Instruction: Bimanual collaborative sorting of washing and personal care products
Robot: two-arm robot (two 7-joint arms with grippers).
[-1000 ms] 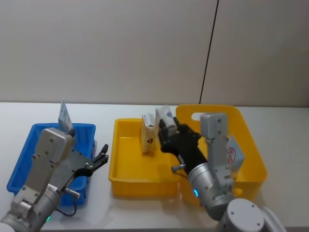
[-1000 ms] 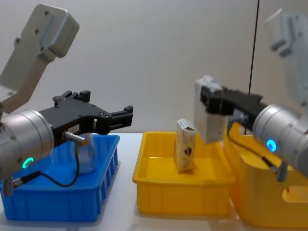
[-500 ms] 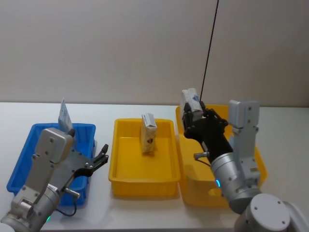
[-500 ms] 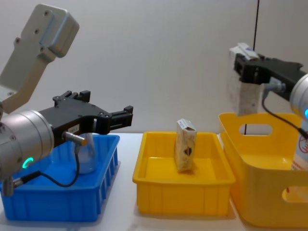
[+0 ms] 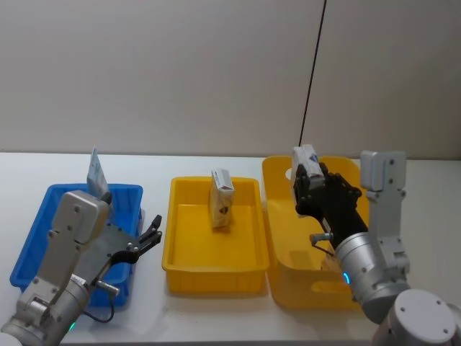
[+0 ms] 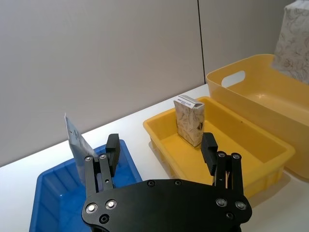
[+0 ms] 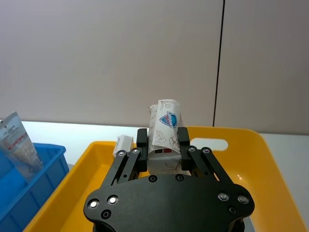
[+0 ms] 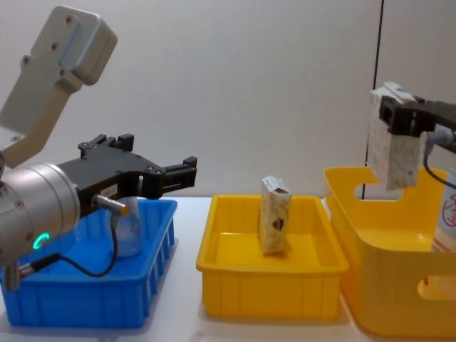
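I've got the right gripper clamped on a small carton, held upright above the tall yellow bin on the right, near its far-left corner. Fingers pinch the carton's upper sides so the blue mark faces out in the right wrist view; that grip leaves the body free to drop straight in. From the chest view the carton hangs clear of the bin rim, not touching it, so my guess is I'm mid-placement: lower and release next.

A second carton stands upright in the shallow yellow tray in the middle, toward its far side, leaning a bit. A white tube with a red logo sits inside the tall bin at the far right, I think; it's cut off at the edge, hard to be sure. Another tube stands in the blue bin on the left, crimped end up, against the far wall.

Left gripper hovers over the blue bin's near-right side, jaws spread wide, empty, waiting its turn.
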